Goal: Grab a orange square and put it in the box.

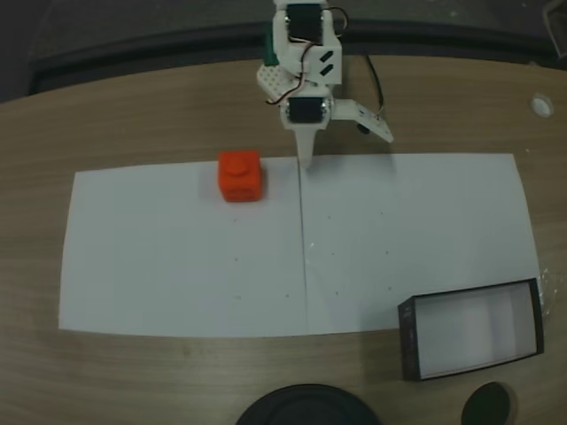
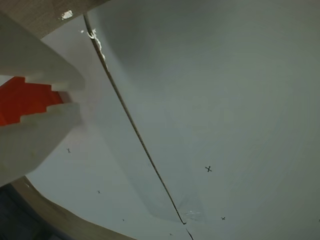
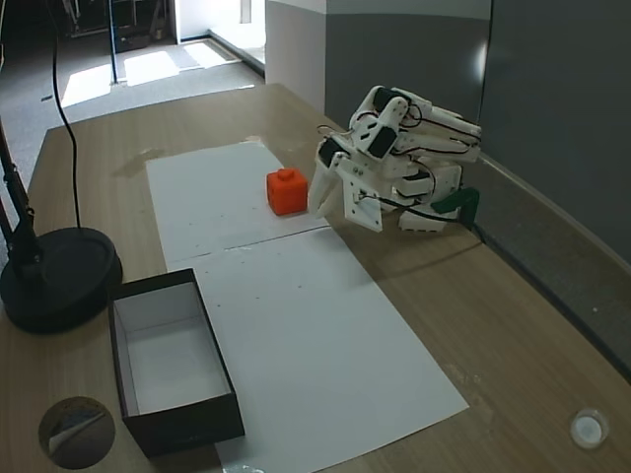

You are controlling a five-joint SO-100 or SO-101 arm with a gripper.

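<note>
The table (image 1: 133,106) carries white paper (image 1: 177,266). The box (image 1: 471,329) sits at five o'clock. The arm (image 1: 301,62) is folded low at twelve, gripper (image 1: 341,140) shut, holding nothing. The orange square (image 1: 240,176) rests at its eight o'clock.

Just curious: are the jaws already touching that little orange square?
Apart. A fixed view shows white paper between the gripper and the orange square.

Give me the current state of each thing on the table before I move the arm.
Cube: upright on the white paper, stud up, not gripped.
Box: open, nothing inside, standing near the table edge.
Gripper: shut, low over the paper, beside the cube and apart from it.
Paper: two sheets lying flat, meeting at a seam.
</note>
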